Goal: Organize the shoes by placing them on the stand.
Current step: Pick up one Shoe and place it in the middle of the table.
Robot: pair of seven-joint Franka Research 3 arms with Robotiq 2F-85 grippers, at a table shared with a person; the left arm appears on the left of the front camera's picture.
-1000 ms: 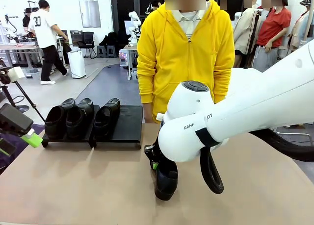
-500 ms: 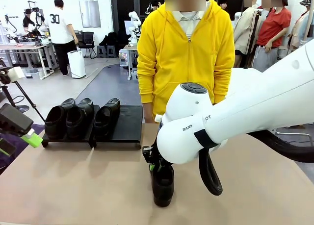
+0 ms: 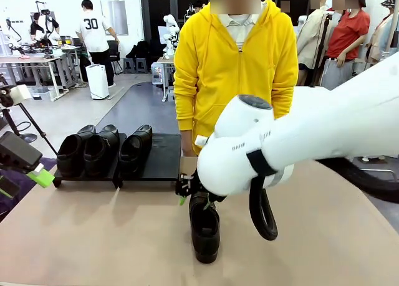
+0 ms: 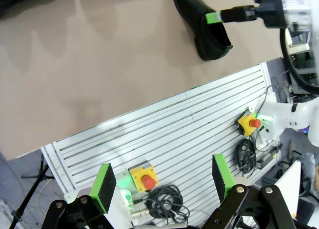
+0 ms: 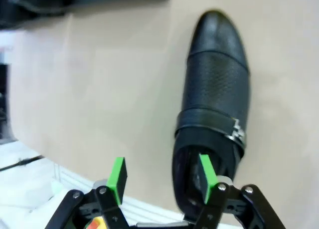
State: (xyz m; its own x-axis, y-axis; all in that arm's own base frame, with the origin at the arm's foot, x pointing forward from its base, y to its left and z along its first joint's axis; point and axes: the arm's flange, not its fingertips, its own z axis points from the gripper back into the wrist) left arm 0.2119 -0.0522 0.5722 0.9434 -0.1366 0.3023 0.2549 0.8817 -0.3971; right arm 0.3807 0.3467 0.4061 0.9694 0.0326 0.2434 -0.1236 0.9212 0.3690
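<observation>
Black leather: the fourth shoe (image 3: pixel 205 231) has been set flat on the table (image 3: pixel 93 236), well short of the stand (image 3: pixel 163 156) with three shoes, and the right gripper (image 5: pixel 162 176) is seen spread, one finger still inside its opening; the left gripper (image 4: pixel 162 185) is held wide open, empty.

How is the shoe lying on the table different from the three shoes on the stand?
The shoe on the table rests alone on bare tabletop near the right claw; the three shoes sit side by side on the stand. Its toe points away from the robot; theirs point away from the robot too. All are black.
</observation>
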